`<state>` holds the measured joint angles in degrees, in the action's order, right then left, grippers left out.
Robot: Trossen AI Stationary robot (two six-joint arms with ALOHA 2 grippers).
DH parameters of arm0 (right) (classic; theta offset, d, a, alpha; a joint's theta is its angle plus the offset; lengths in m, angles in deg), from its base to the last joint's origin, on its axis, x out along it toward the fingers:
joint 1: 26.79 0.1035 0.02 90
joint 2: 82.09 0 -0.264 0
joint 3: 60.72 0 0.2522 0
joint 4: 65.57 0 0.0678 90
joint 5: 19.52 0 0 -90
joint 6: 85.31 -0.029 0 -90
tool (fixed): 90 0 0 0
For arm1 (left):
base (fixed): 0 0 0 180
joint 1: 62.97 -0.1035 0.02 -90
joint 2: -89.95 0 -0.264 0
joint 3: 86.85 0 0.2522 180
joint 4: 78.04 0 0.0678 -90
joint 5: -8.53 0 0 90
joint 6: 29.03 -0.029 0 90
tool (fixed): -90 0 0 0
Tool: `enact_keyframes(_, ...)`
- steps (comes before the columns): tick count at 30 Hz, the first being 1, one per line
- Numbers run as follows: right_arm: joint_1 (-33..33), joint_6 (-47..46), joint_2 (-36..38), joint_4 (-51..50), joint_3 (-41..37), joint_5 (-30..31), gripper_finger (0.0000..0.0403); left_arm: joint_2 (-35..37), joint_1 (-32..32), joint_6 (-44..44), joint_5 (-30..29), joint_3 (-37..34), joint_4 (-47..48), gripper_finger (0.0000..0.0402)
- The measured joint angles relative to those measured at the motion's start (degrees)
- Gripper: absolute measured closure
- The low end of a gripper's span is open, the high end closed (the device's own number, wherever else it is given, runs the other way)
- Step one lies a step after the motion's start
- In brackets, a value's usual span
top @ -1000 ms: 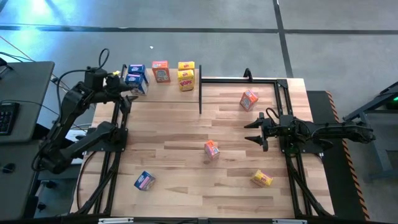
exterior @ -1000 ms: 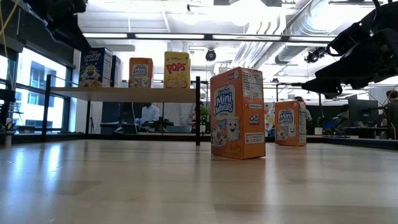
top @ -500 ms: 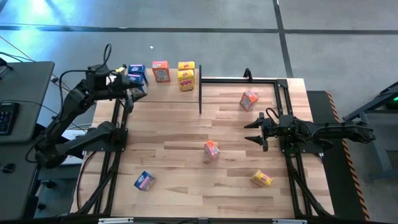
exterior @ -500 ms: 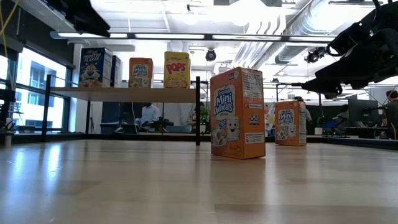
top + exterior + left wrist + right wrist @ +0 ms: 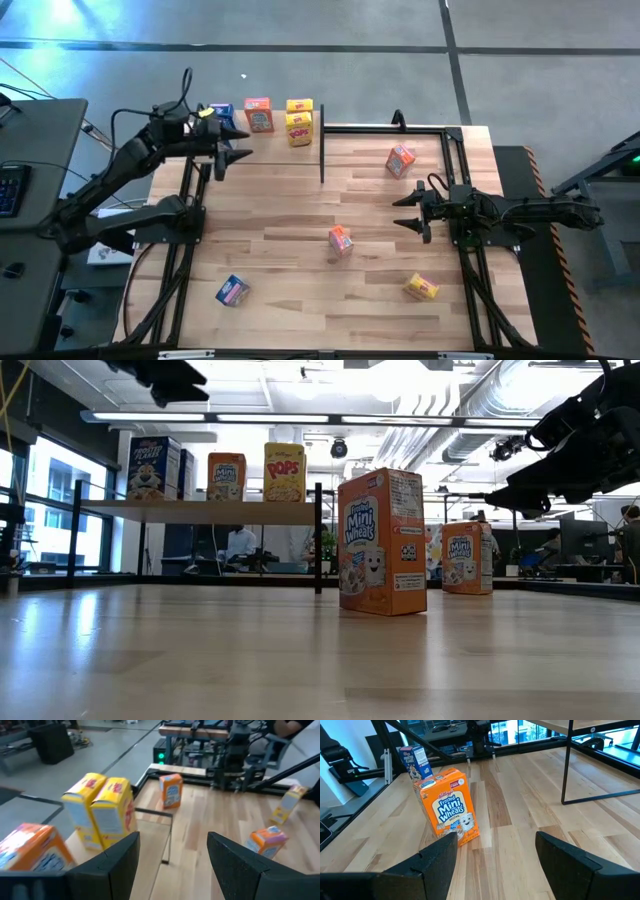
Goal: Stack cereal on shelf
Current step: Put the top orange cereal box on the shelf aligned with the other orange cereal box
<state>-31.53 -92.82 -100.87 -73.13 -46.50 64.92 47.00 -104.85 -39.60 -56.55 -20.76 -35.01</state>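
High view: the left gripper was seen at upper left with fingers spread and nothing between them, beside the cereal boxes on the shelf. The right gripper was held wide and empty at right centre.

Low view: four boxes were seen upright on the shelf at upper left; an orange box stood at centre on the table.

Left wrist view: two yellow boxes were shown at left.

Right wrist view: the orange box stood left of centre.

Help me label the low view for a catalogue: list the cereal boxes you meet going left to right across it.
Blue Frosted Flakes box → second blue box behind it → orange Mini Wheats box on the shelf → yellow Pops box → large near orange Mini Wheats box → orange box farther back.
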Motion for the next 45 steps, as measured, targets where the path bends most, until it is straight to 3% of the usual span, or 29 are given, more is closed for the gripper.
enact_keyframes(12,0.0,-0.14,0.0,0.02,-0.01,5.23,0.0142,-4.49,5.65,4.5,-0.07,0.0,-7.41,0.0178)
enact_keyframes(17,0.0,-5.05,0.0,0.66,-0.01,5.35,0.0142,-5.33,8.29,4.53,-0.07,0.19,-8.23,0.0178)
enact_keyframes(29,-0.04,-3.87,0.0,11.5,0.65,7.51,0.0142,-6.09,12.47,4.41,-0.24,3.97,-8.19,0.0178)
enact_keyframes(34,-0.08,-0.09,-0.01,11.86,5.46,15.7,0.0141,-6.07,12.98,2.85,-0.24,5.07,-8.22,0.0178)
enact_keyframes(38,-0.13,5.3,-1.2,6.89,11.96,17.12,0.0141,-6.07,13.13,1.05,-0.24,5.25,-8.19,0.0178)
enact_keyframes(41,-0.13,8.02,-3.16,-0.78,18.92,18.28,0.0141,-6.07,13.13,0.99,-0.24,5.25,-8.14,0.0178)
enact_keyframes(45,-0.13,9.52,-7.72,-14.82,29.27,27.14,0.0141,-6.07,13.13,0.96,-0.24,5.25,-8.14,0.0178)
